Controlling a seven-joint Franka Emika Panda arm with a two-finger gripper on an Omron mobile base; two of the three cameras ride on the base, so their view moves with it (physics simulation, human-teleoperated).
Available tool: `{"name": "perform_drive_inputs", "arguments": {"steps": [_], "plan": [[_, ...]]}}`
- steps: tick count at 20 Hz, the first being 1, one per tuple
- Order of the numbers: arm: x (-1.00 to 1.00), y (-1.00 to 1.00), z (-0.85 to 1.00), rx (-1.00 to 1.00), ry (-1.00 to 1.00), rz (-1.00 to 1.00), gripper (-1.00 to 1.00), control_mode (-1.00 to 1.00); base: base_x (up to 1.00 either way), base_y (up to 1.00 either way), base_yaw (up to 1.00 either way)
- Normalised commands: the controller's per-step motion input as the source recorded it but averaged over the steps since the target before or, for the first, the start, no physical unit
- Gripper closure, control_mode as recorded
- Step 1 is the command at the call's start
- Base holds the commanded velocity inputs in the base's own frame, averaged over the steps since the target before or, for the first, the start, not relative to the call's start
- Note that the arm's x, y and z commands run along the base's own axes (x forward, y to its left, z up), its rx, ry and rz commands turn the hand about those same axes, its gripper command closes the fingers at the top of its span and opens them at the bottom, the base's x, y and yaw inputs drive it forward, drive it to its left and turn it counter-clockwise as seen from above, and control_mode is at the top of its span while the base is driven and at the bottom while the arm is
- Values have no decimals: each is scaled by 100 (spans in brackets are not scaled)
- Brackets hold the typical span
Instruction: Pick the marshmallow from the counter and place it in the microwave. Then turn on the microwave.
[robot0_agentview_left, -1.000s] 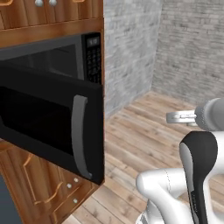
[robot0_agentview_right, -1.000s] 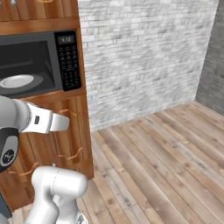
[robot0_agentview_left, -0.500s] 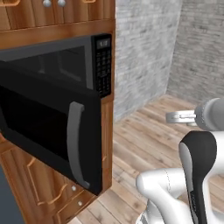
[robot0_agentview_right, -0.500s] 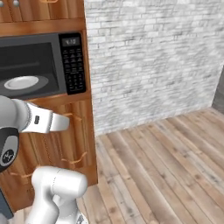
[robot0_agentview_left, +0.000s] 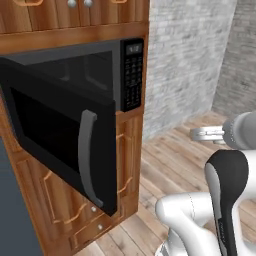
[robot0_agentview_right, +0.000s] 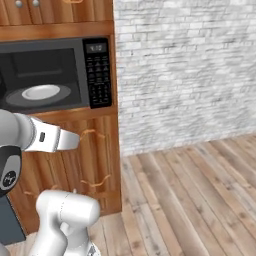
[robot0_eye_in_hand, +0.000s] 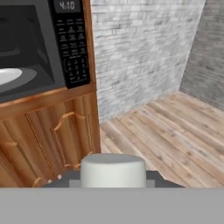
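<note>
The microwave (robot0_agentview_right: 55, 75) sits built into a tall brown wooden cabinet (robot0_agentview_right: 97, 165), and its dark-windowed door (robot0_agentview_left: 65, 145) with the grey vertical handle (robot0_agentview_left: 89, 157) stands swung open toward the left base view. Inside the cavity a pale round dish (robot0_agentview_right: 41, 92) lies on the darker turntable, seen from the right base view and again at the left edge of the hand view. The keypad (robot0_eye_in_hand: 72, 52) runs down the right side of the oven front, with a lit display above it. In the hand view the marshmallow (robot0_eye_in_hand: 113, 170), a whitish stubby lump, sits at the bottom of the picture right where the claw (robot0_eye_in_hand: 113, 183) reaches forward, with dark finger parts showing just to either side of it, so the claw is clamped on the marshmallow. It hangs in the air in front of the cabinet, below the level of the oven opening and a little to its right. Beyond lie a plank wood floor (robot0_agentview_right: 200, 200) and a pale grey brick wall (robot0_agentview_right: 185, 70). The white forearm (robot0_agentview_right: 47, 139) points toward the cabinet in the right base view.
</note>
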Motion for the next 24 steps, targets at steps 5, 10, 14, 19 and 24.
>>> {"name": "perform_drive_inputs", "arguments": {"steps": [5,10,14,19,24], "plan": [[0,0,0,0,0,0,100,100,16,-24,33],[0,0,0,0,0,0,100,100,27,-27,35],[0,0,0,0,0,0,100,100,32,-28,36],[0,0,0,0,0,0,100,100,27,-34,34],[0,0,0,0,0,0,100,100,30,-27,31]]}}
